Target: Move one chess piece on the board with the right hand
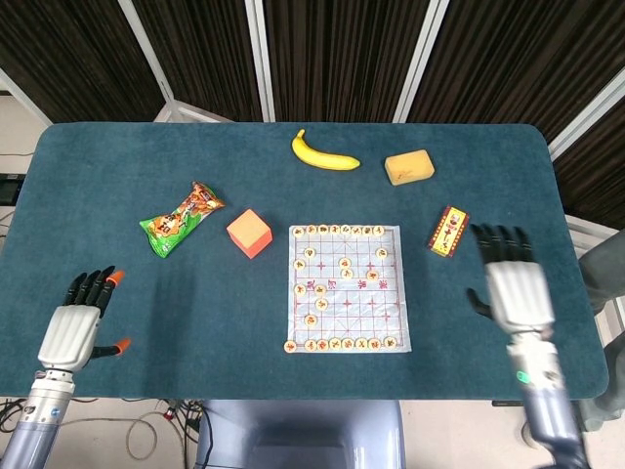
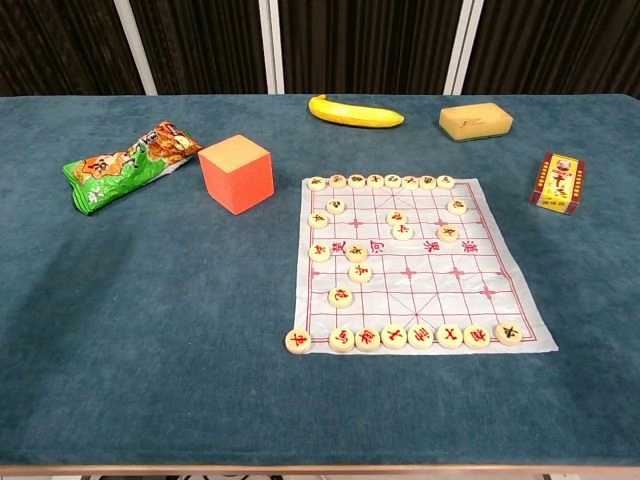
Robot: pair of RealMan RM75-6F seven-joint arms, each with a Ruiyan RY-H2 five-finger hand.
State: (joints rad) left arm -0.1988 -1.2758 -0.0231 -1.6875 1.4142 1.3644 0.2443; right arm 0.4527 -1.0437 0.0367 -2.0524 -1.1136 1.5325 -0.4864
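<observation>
The right hand [image 1: 512, 293] is hovering open and holding nothing, right of the board [image 1: 346, 286], so the chess move is looking done; nothing more is needing doing.

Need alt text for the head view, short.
Overhead view of a blue table with a chess board at centre, pieces on it; both hands are off it and open, the right hand to its right, the left hand at the near left. Around it: banana, sponge, orange cube, snack bag, small box.
</observation>
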